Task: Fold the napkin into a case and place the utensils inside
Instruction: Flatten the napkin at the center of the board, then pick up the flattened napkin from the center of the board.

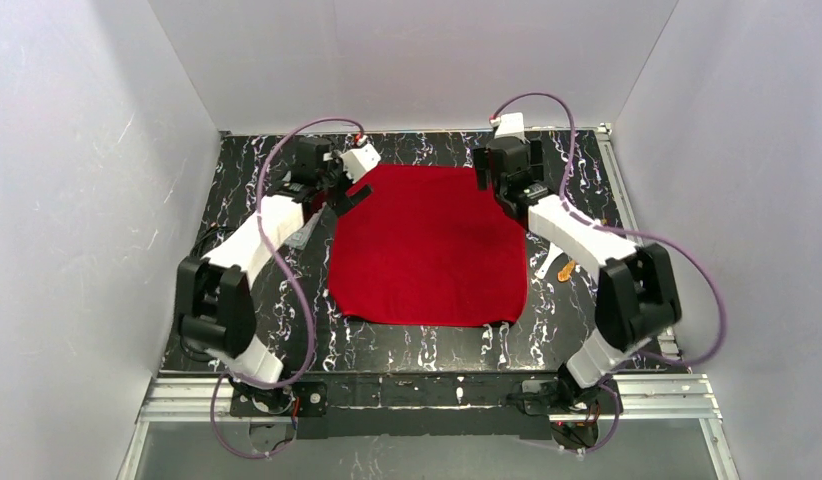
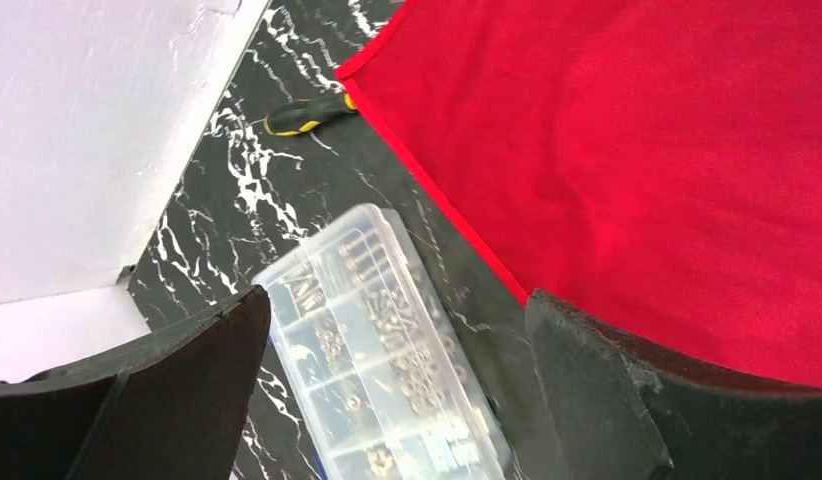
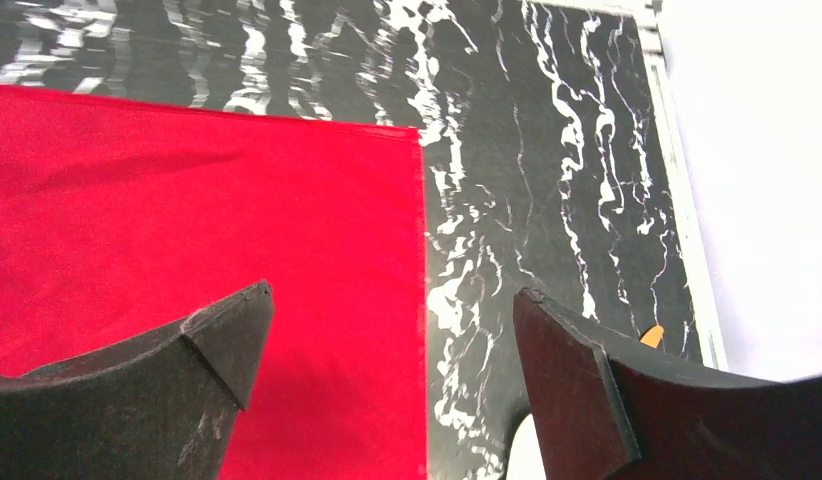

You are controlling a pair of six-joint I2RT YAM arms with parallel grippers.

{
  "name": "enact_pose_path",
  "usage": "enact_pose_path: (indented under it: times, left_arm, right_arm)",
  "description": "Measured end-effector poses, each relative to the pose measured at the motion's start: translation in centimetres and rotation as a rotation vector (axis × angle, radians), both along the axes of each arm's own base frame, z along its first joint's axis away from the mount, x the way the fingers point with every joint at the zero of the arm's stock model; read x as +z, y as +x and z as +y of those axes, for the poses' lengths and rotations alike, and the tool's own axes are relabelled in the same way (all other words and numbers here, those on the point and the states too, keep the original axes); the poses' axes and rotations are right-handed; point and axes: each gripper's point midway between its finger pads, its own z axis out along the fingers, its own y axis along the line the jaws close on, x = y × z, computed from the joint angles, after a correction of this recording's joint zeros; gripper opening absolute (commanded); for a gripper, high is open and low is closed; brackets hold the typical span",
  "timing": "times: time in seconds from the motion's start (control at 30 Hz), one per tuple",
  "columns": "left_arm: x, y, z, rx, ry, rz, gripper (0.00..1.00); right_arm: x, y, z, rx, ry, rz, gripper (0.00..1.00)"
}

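On the black marbled desk [image 1: 437, 345] your square red cloth napkin [image 1: 427, 250] lies flat, unfolded. Your left gripper [image 2: 397, 298] and right gripper [image 3: 392, 290] gape empty at its far corners; you'll likely pinch corners next.

Partly seen: utensils, parts box, cloth edges.
On the black marbled bench [image 1: 417, 345], the white plastic spoon [image 1: 543, 266] and the yellow-gold utensil [image 1: 565, 270] lie half hidden behind the right arm [image 1: 577, 235], their shapes too small to make out. The clear plastic compartment box [image 2: 377, 340] runs off the left wrist view's bottom edge, its contents blurred. The bright red square cloth napkin [image 3: 187, 230] overruns both wrist views.
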Motion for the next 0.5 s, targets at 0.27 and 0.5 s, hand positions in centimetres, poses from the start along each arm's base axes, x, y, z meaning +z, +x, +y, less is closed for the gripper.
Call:
enact_pose_path:
  times: [0.27,0.5]
  left_arm:
    - [0.6,-12.0,0.3,-0.283,-0.013,0.116,0.97]
    - [-7.1,-24.7,1.5,-0.539,0.056,0.394,0.94]
  right_arm:
    - [2.5,-13.1,7.6,0.223,0.077,0.026,0.99]
    - [-5.2,-24.2,5.0,0.186,0.137,0.330,0.99]
